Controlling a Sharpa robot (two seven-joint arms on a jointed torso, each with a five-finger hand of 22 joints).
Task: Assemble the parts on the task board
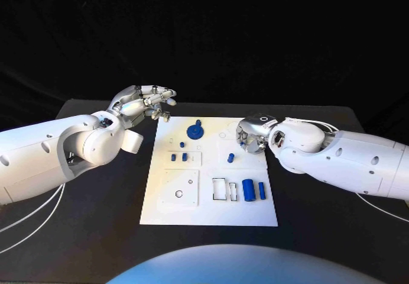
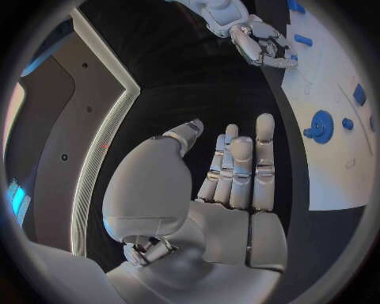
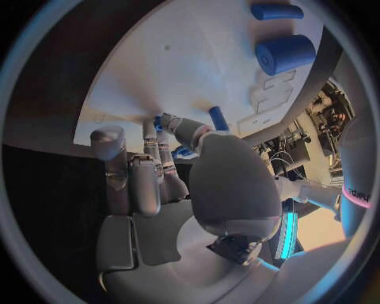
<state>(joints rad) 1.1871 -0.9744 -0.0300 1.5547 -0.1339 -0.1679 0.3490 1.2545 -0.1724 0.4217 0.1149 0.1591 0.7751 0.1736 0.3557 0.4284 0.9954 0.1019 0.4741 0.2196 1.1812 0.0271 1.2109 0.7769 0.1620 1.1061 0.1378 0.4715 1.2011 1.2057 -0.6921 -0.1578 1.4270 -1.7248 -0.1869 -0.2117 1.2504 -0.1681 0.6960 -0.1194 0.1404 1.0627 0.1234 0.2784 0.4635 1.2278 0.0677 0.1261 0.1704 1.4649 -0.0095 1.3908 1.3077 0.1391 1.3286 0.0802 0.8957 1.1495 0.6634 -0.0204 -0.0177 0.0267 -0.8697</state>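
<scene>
Parts (image 1: 249, 190) lie near my right hand (image 1: 253, 137), fingers curled over the board (image 1: 208, 216), grip unclear; left hand (image 1: 150, 102) spread; I'd lower slowly.

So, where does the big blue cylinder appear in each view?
Head view: cylinder lies on the board, near its right edge, close to the robot.
Left wrist view: I cannot find it.
Right wrist view: cylinder lies beyond the right hand.
Shared landmark: the thinner blue rod beside it.

White arms (image 1: 51, 151), silver robot hand (image 1: 146, 102).
</scene>
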